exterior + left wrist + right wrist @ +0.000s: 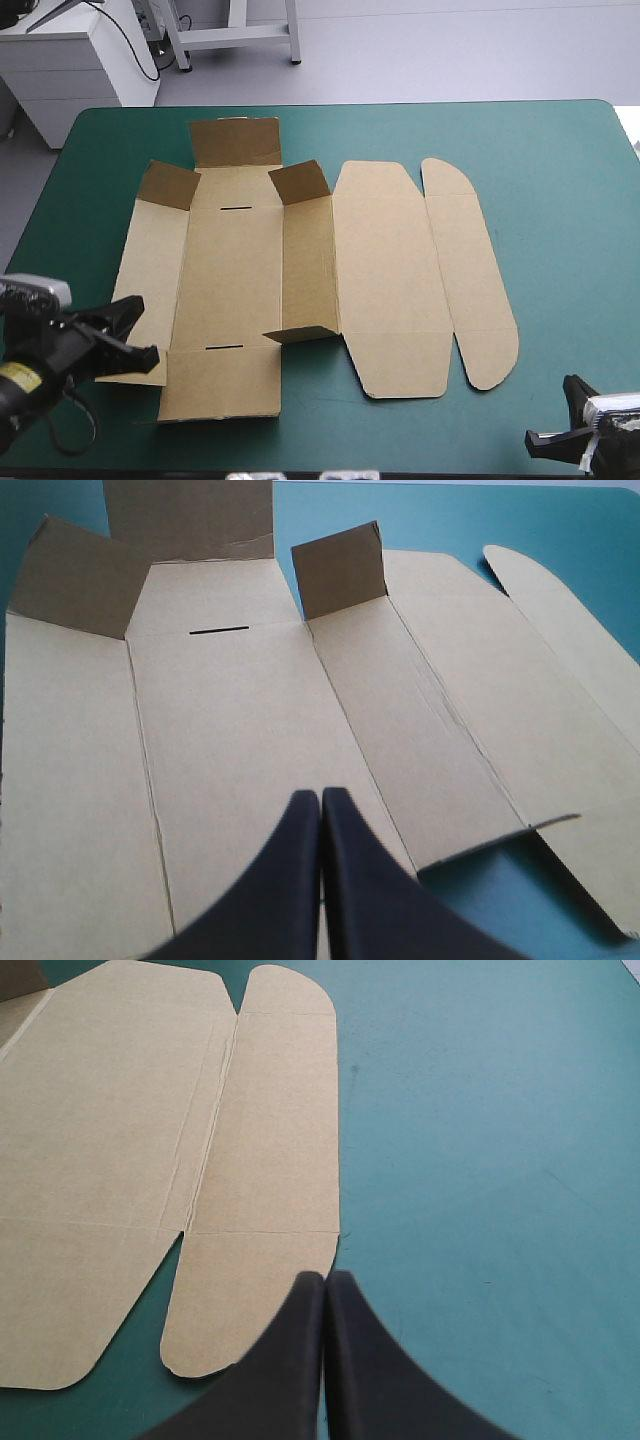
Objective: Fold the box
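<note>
Left fingers [288, 880] together, brown box [240, 740] ahead

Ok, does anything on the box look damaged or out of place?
Nothing looks damaged. The brown cut cardboard box sheet lies mostly flat on the teal-green table cover; only its far flaps and one small near tab stand up along their creases.

Worktop [560, 220]: right third bare, wide passage; narrow bare strips along far and near edges. Box [390, 270] lies flat over centre and left. Obstacles: three upright flaps [236, 141] at its far-left end, one low flap [300, 335] nearer.
</note>
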